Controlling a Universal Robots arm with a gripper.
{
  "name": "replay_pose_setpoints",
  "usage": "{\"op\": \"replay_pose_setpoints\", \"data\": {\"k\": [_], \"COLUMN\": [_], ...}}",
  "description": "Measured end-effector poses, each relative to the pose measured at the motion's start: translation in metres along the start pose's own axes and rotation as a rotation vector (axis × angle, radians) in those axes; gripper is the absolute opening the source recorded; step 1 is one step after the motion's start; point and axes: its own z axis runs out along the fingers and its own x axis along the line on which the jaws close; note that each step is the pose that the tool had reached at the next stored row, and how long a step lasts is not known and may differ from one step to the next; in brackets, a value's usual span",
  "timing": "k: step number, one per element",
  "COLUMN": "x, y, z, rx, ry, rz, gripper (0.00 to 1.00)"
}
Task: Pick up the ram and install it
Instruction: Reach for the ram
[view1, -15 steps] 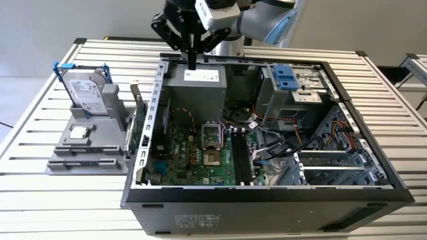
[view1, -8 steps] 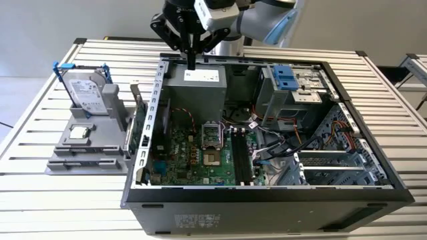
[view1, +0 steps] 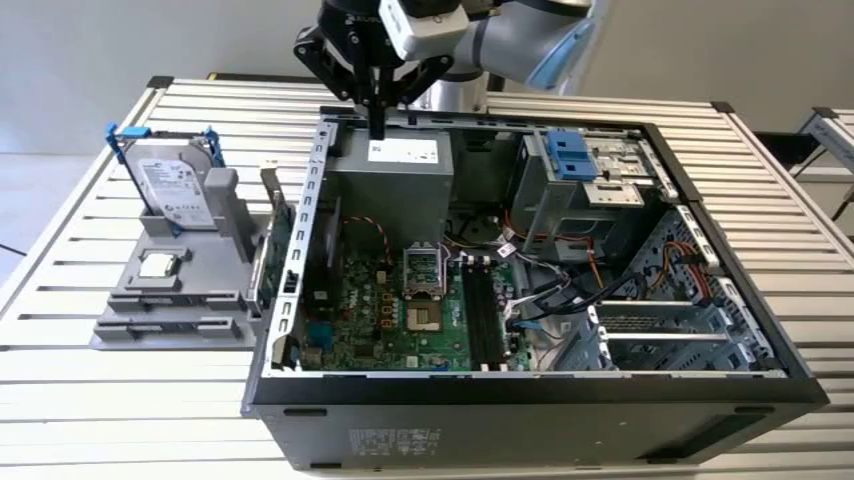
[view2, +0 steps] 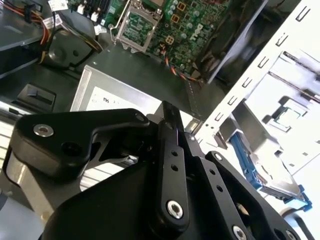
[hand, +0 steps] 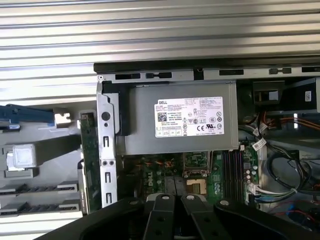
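My gripper (view1: 378, 105) hangs above the back edge of the open computer case (view1: 534, 385), over the grey power supply (view1: 400, 175). Its fingers are shut. A thin dark strip, their tips (view1: 378, 128) seen edge-on, sticks down with nothing between them. The black linkages and fingers (view2: 167, 145) sit pressed together in the second wrist view. The motherboard's long black memory slots (view1: 481, 310) lie lower in the case, beside the processor socket (view1: 420, 270), with nothing in them. In the first wrist view the slots (hand: 231, 165) lie below the labelled power supply (hand: 185, 120).
On the exterior view's left a grey holder (view1: 174, 310) carries a silver hard drive with a blue frame (view1: 174, 185), a processor chip (view1: 160, 265) and a green expansion card (view1: 280, 250). Cables (view1: 561, 290) and a drive cage (view1: 587, 170) crowd the case's right half.
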Motion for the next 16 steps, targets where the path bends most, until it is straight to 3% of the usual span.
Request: {"op": "replay_pose_setpoints", "data": {"k": [16], "x": [0.0226], "y": [-0.0016], "z": [-0.0003], "rx": [-0.0001], "ry": [0.0001], "rz": [-0.003], "gripper": [0.0]}}
